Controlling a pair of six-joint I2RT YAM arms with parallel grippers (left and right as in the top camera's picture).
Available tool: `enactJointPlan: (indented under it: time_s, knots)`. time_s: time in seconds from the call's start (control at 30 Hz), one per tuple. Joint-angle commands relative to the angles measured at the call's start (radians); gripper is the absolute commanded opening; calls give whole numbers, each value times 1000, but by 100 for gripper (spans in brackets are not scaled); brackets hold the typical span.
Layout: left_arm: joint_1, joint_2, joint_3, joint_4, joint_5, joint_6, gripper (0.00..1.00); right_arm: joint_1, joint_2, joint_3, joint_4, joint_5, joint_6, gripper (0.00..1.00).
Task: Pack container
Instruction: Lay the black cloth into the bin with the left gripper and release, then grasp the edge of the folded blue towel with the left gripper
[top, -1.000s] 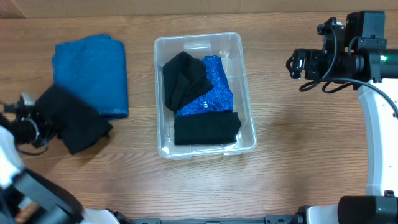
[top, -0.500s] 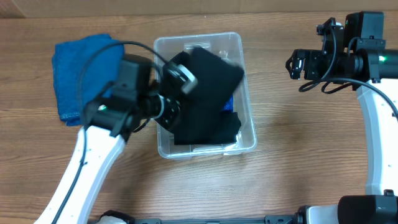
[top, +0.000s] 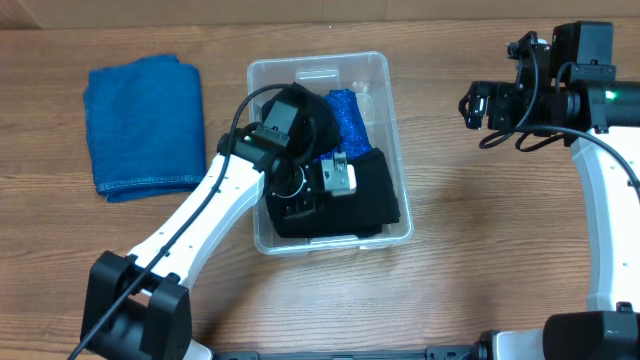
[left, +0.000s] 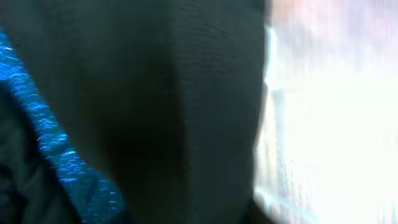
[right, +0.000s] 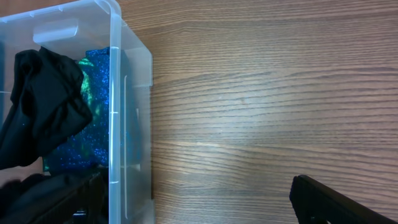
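Observation:
The container (top: 385, 90) is a clear bin at the table's middle; it also shows in the right wrist view (right: 118, 74). It holds a crumpled black cloth (top: 300, 110), a sparkly blue cloth (top: 350, 125) and a black cloth (top: 375, 200) at its near end. My left gripper (top: 337, 180) is down inside the bin, on that near black cloth. In the left wrist view the black cloth (left: 155, 106) fills much of the frame and hides the fingers. My right gripper (top: 474, 105) is open and empty, above bare table right of the bin.
A folded blue towel (top: 145, 125) lies on the table left of the bin. The left arm (top: 200, 215) slants from the front left over the bin's left rim. The right arm's white base (top: 610, 220) stands at the right edge.
The left arm has carried a black cloth from the table's left side over to the bin and lowered it inside. The right arm has not moved.

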Motion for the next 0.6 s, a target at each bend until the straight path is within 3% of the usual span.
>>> enactJointPlan:
  time_s: [0.0,0.03,0.07,0.23,0.33,0.43,0.57]
  knots:
    - [21,0,50,76,-149,-292,100,3,-3,-3,3,3,1,100]
    - [50,-3,114,60,-229,-438,100,3,-3,-3,3,3,1,100]
    - [75,-9,176,24,-255,-510,100,3,-3,-3,3,3,1,100]
    - [201,-58,529,-212,-254,-655,100,3,-3,-3,3,3,1,100]
    - [371,-115,613,-254,-254,-817,100,3,-3,-3,3,3,0,100]
    - [672,-113,608,-282,-233,-1080,100,3,-3,-3,3,3,1,100]
    - [936,-6,608,-288,-170,-1066,100,3,-3,-3,0,3,1,100]
